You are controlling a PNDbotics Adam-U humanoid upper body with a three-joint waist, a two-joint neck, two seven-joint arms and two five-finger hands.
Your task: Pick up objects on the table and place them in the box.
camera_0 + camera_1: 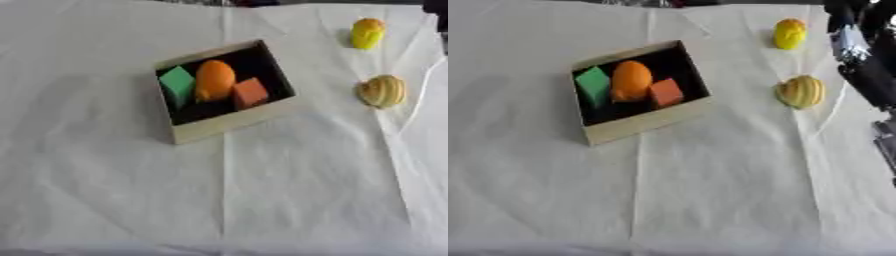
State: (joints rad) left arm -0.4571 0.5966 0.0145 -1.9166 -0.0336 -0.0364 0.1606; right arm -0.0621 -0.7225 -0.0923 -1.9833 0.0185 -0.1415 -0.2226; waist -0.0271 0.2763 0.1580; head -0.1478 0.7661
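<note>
Inside the shallow black-lined wooden box (229,122) sit a green block (178,85), orange ball (214,80) and red cube (250,93), already delivered; right of the box, a ribbed tan shell-shaped object (382,91) and yellow capped cylinder (367,33) await on the white-clothed bench (262,200). Right arm (868,75) at the edge; its hand's state I cannot tell.

A creased white cloth (289,190) covers the surface. On it, left of centre, sits a shallow wooden box (229,124), turned askew. Well to its right lie a yellow ribbed shell-like piece (382,91) and, farther back, a small yellow-and-orange object (367,33).
</note>
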